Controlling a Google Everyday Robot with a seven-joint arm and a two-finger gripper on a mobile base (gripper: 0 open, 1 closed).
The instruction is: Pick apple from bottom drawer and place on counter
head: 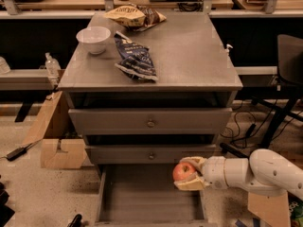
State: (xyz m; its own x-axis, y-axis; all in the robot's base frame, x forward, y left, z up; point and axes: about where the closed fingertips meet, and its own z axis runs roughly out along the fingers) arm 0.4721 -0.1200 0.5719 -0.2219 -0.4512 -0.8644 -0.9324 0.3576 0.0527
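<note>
While the gripper point(186, 173) is clamped on the apple point(182, 171), the bottom drawer point(142, 193) sits open just below it. Grey surface point(189, 56) is way above.

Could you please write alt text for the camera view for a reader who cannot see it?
The robot's gripper holds the apple over the right side of the open bottom drawer. On the counter sit a white bowl, a dark blue bag and a tan bag; the two upper drawers are closed.
</note>
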